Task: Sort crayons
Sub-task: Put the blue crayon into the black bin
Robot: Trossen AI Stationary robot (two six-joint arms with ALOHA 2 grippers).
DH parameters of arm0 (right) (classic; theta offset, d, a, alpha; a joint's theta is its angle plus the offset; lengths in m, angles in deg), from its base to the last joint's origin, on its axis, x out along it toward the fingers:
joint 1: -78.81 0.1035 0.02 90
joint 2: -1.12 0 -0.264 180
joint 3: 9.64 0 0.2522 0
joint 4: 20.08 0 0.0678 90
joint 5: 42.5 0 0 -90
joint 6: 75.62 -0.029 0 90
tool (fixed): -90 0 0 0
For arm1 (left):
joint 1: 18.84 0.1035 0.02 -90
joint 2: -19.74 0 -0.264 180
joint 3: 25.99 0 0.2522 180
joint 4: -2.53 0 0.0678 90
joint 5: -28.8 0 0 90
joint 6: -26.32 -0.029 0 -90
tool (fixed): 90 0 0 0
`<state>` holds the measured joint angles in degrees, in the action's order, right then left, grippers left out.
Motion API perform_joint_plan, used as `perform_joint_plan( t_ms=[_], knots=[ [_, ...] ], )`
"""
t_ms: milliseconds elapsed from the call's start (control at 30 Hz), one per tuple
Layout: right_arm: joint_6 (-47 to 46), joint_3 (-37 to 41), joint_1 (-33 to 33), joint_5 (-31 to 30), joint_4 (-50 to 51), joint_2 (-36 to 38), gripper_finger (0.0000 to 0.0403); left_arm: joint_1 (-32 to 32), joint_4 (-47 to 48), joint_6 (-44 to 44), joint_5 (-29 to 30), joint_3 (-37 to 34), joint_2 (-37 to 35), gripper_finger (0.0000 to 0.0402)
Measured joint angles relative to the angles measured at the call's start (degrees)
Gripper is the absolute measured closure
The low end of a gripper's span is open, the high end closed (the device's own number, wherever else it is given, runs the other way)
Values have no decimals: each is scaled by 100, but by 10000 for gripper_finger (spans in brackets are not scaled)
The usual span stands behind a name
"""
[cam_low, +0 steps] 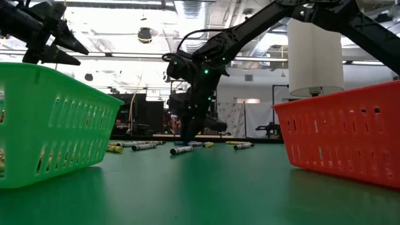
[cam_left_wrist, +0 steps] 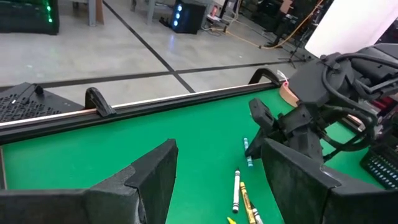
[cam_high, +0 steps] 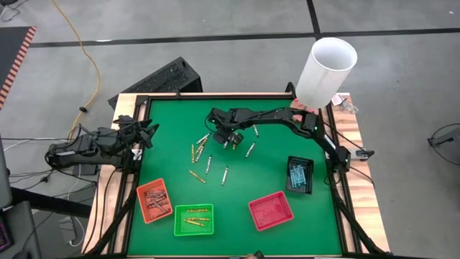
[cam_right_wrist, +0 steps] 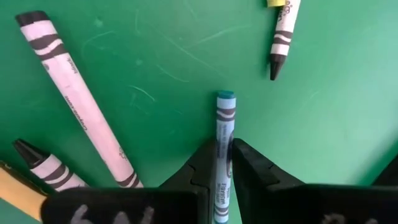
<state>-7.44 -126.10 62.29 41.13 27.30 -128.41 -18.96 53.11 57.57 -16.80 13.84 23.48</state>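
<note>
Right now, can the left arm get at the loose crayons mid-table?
Probably yes: the left gripper waits open at the table's left edge, with bare green mat between it and the nearest crayons. Farther ones sit under the right gripper.

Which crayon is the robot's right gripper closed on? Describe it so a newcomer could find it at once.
On the green table, find the loose crayons near the middle. The right gripper stands over them, shut on a light blue crayon. The neighbours beside it are white with black tips, or yellow, lying free.

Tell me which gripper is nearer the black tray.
Right. The right gripper works mid-table, shut on a light blue crayon, nearer the black tray; the left gripper waits open at the far edge.
</note>
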Motion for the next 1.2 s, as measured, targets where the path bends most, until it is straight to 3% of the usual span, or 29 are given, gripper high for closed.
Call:
perform_joint_plan(
  t_ms=[200, 467, 933, 1200],
  knots=[
    [-7, -2, 0, 58, 187, 0, 348, 0, -1, 0, 2, 0, 0, 178],
    [-87, -6, 73, -19, 210, 0, 397, 0, -2, 2, 2, 0, 0, 178],
    [-1371, -9, 63, 26, 315, 48, 402, 0, 0, 4, 0, 0, 0, 178],
    [-2089, -780, 75, 406, 1417, 26, 403, 0, 0, 4, 0, 0, 0, 178]
  ],
)
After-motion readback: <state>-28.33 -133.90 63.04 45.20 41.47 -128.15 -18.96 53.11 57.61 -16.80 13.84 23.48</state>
